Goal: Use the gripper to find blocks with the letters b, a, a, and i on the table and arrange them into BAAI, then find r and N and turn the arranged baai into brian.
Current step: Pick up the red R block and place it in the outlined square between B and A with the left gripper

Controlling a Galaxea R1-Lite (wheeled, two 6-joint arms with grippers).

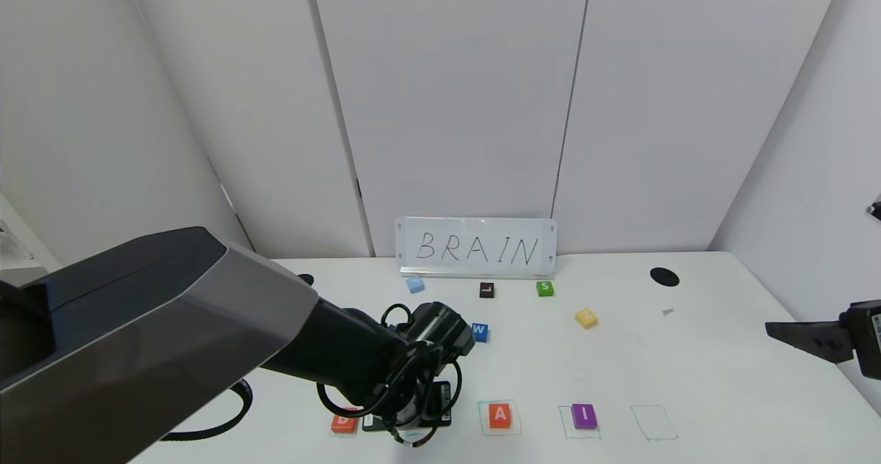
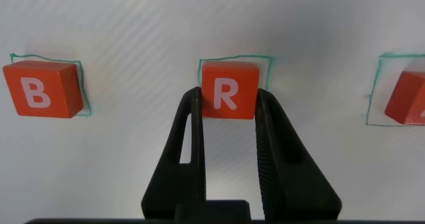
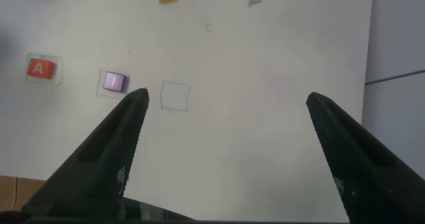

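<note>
My left gripper (image 2: pixel 228 99) is low over the table (image 1: pixel 688 367), its jaws closed against both sides of the orange R block (image 2: pixel 228 81), which sits in a green drawn square. The orange B block (image 2: pixel 41 90) lies in the square beside it, also seen in the head view (image 1: pixel 343 422). On the R's other side come an orange A (image 1: pixel 500 414), the purple I (image 1: pixel 584 416) and an empty square (image 1: pixel 654 423). Only one A shows. The yellow N block (image 1: pixel 586 318) lies farther back. My right gripper (image 3: pixel 226 104) is open and empty at the table's right edge (image 1: pixel 791 333).
A BRAIN sign (image 1: pixel 477 247) stands at the back. In front of it lie a light blue block (image 1: pixel 415 284), a dark L block (image 1: pixel 486 290), a green S block (image 1: pixel 545 288) and a blue W block (image 1: pixel 480 332). A black hole (image 1: pixel 664 277) is at the back right.
</note>
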